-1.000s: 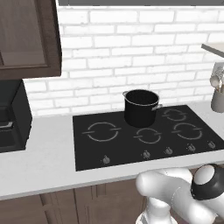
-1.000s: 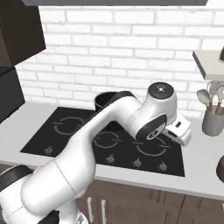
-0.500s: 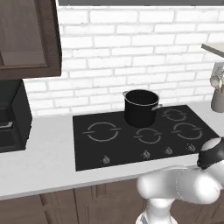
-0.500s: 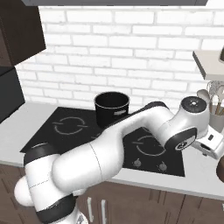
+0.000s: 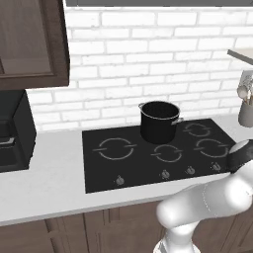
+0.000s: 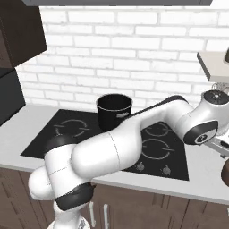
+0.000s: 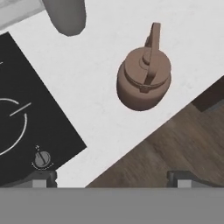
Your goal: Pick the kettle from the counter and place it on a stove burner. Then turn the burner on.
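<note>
The pale counter [image 5: 49, 185] carries the black stove [image 5: 148, 163] (a black pot [image 5: 159, 121] on it), with the copper kettle [image 7: 144, 78] near its edge.

Smooth, glossy white arm [image 6: 112, 152] of rounded, bulbous segments. Dark grey bands at the joints. Round dark cap with ringed face on the wrist [image 6: 216, 96].

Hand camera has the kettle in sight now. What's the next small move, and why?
Probably centre the gripper over the kettle, then descend onto its arched handle. In the hand view the kettle stands upright on the counter, beside the stove, ahead of the fingertips, which are spread apart and hold nothing.
</note>
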